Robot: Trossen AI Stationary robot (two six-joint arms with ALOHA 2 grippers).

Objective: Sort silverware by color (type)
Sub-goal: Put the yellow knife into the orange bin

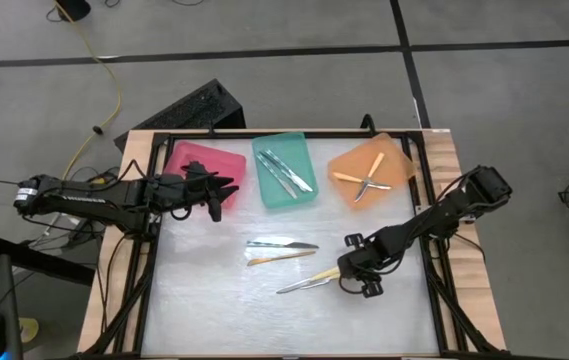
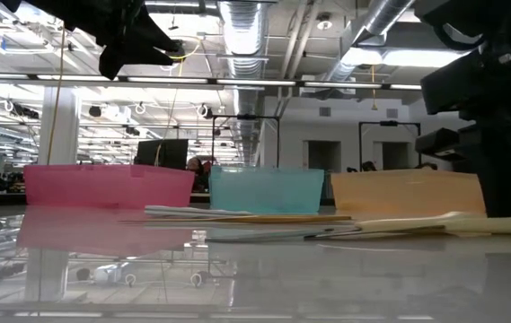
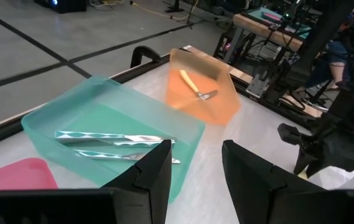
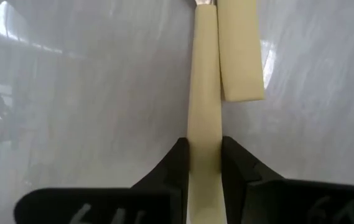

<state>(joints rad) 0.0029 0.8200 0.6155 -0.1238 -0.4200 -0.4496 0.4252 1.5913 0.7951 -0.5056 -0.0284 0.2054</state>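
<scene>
Silverware is split between trays and counter (image 1: 204,300). Going left to right from overhead: pink tray (image 1: 209,162) at the back left, with the left pincer (image 1: 226,190) hovering over its front right corner, fingers parted and holding nothing. Teal tray (image 1: 286,170) next, with silvery teal-handled pieces (image 1: 286,172) lying inside. Orange tray (image 1: 371,170) at the back right holds a pale yellow-handled piece (image 1: 372,166) crossed over another utensil.

Loose on the counter centre: a silvery piece (image 1: 282,243) and, just in front of it, a tan-handled piece (image 1: 279,257). Right of those lies a pale yellow utensil (image 1: 309,283), tilted, handle end in the right pincer (image 1: 352,276).

Right wrist view settles the grip: both fingers (image 4: 175,163) are closed narrow on the pale yellow handle (image 4: 204,93), and a second pale yellow handle (image 4: 240,50) lies touching alongside it. I can't separate those two from overhead.

Room to move: the front half of the counter is open. The black frame rail (image 1: 434,290) runs close beside the right arm, so margin is tight on that side.

Low view only gives the three trays in a row and the loose pieces as a flat line on the counter; it doesn't show the grip. Left wrist view looks across the teal and orange trays and catches the right arm far off.
</scene>
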